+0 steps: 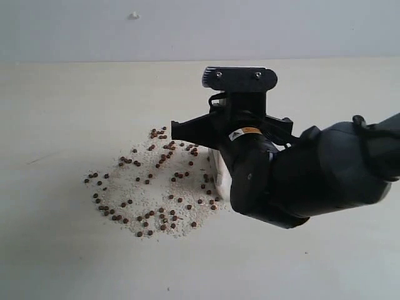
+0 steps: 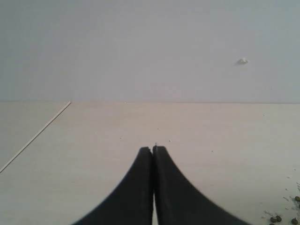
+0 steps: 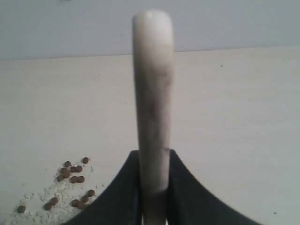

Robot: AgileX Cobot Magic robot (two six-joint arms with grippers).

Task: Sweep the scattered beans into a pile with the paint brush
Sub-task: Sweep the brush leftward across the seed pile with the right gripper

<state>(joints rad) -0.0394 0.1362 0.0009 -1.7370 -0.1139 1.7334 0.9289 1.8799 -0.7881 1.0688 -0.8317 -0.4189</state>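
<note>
The beans [image 1: 153, 187] lie scattered in a wide patch left of centre on the pale table, mixed with whitish crumbs. My right arm [image 1: 300, 175] reaches in from the right and covers the patch's right edge. Under it, only a whitish part of the paint brush [image 1: 220, 172] shows, at the edge of the beans. In the right wrist view my right gripper [image 3: 153, 152] is shut on the pale wooden handle [image 3: 152, 84], with some beans [image 3: 70, 173] off to one side. My left gripper [image 2: 153, 149] is shut on nothing above bare table, with a few beans [image 2: 276, 218] at the frame's corner.
Whitish crumbs [image 1: 134, 200] are spread through the bean patch. The table [image 1: 75, 250] meets a plain wall [image 1: 187, 31] at the back. A thin seam line [image 2: 35, 136] crosses the table in the left wrist view.
</note>
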